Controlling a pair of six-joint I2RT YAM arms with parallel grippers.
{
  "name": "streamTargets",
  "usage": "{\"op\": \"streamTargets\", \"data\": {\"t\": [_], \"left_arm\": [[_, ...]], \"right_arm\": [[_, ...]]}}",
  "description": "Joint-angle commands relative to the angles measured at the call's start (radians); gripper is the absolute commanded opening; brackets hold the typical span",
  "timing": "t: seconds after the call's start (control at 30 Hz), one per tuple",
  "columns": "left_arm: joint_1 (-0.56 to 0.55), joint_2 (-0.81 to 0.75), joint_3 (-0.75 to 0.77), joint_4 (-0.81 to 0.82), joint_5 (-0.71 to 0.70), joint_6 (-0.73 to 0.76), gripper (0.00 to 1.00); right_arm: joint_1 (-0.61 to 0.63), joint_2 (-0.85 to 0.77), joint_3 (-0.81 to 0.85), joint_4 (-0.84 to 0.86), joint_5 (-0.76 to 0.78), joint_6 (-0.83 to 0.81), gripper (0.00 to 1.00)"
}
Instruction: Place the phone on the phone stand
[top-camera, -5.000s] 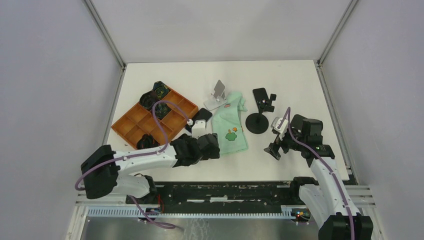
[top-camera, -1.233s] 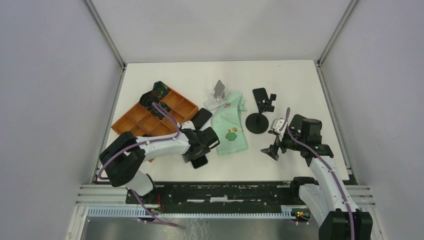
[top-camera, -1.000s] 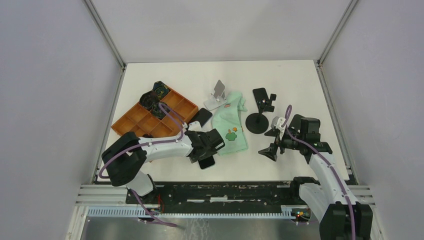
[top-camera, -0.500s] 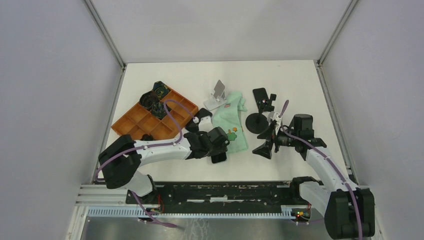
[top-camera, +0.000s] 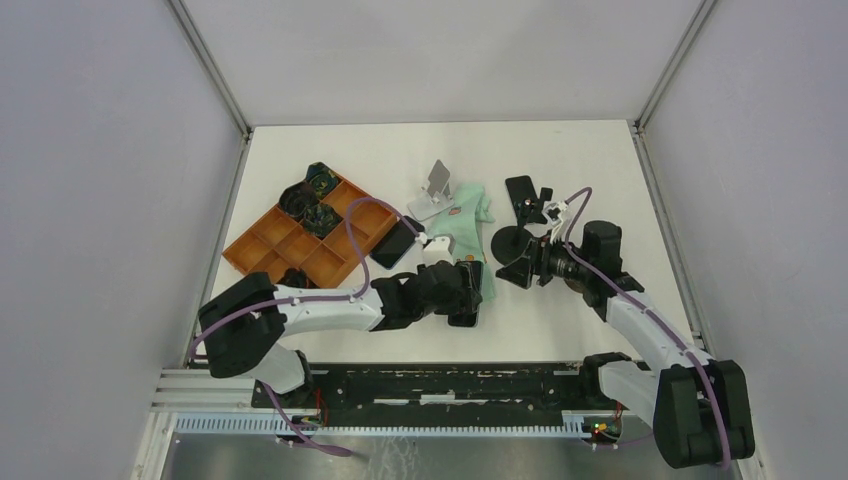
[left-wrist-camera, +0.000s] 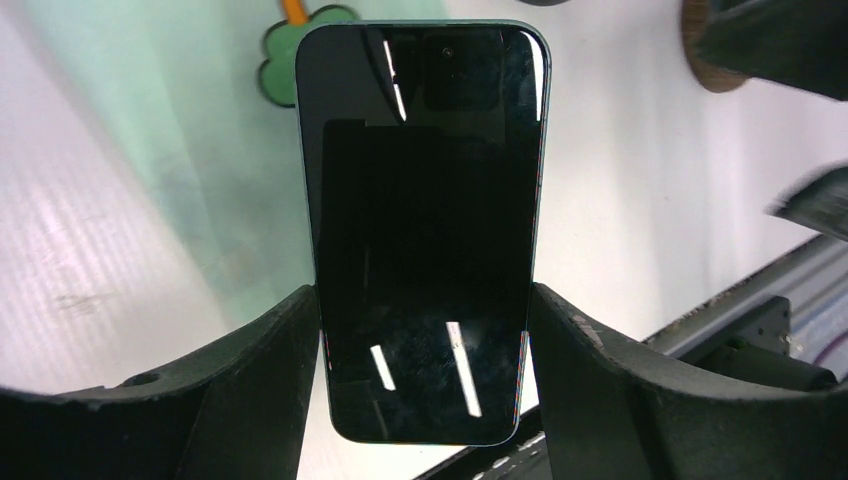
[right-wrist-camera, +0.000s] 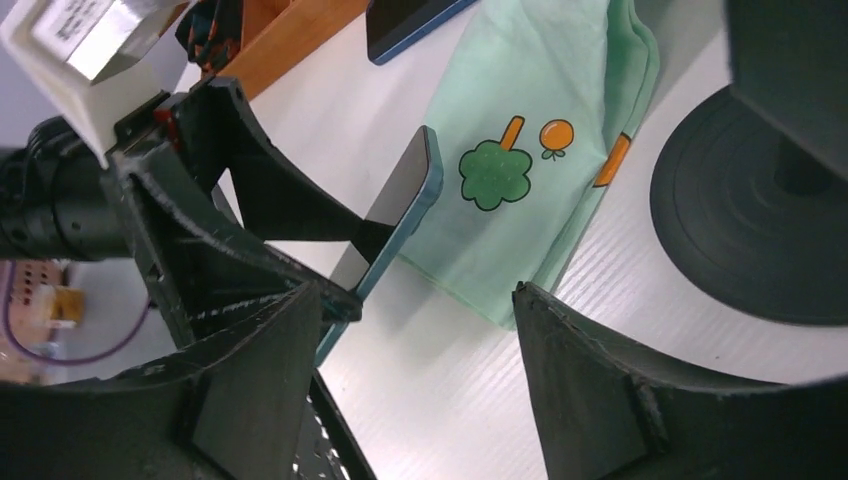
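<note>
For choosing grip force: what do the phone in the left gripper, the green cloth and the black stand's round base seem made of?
Phone: glossy glass front, mirroring lights; blue rim, metal or plastic. Green cloth: soft matte fabric, folded and wrinkled. Black stand's round base: matte, faint concentric rings; probably plastic or painted metal.

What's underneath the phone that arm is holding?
Below the phone in the left gripper: the green cloth and white table. The phone hides whatever lies directly behind it.
</note>
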Motion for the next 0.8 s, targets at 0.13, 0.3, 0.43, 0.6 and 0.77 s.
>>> {"op": "streamTargets", "data": {"t": [0.13, 0.3, 0.43, 0.6, 0.77], "left_arm": [[-0.038, 0.025, 0.044, 0.213, 0.017, 0.123, 0.30], [-0.058, 0.051, 0.061, 0.240, 0.028, 0.133, 0.30], [-0.073, 0.050, 0.069, 0.254, 0.021, 0.147, 0.29], [-0.088, 0.040, 0.076, 0.259, 0.006, 0.161, 0.29], [-0.097, 0.047, 0.084, 0.257, 0.002, 0.171, 0.30]], "right_arm": [[0.048, 0.027, -0.057, 0.145, 0.077, 0.222, 0.67], [0.067, 0.045, -0.067, 0.172, 0.075, 0.248, 0.62], [0.081, 0.062, -0.071, 0.185, 0.065, 0.274, 0.59], [0.093, 0.074, -0.072, 0.183, 0.069, 0.287, 0.53], [0.098, 0.079, -0.075, 0.201, 0.050, 0.329, 0.37]]}}
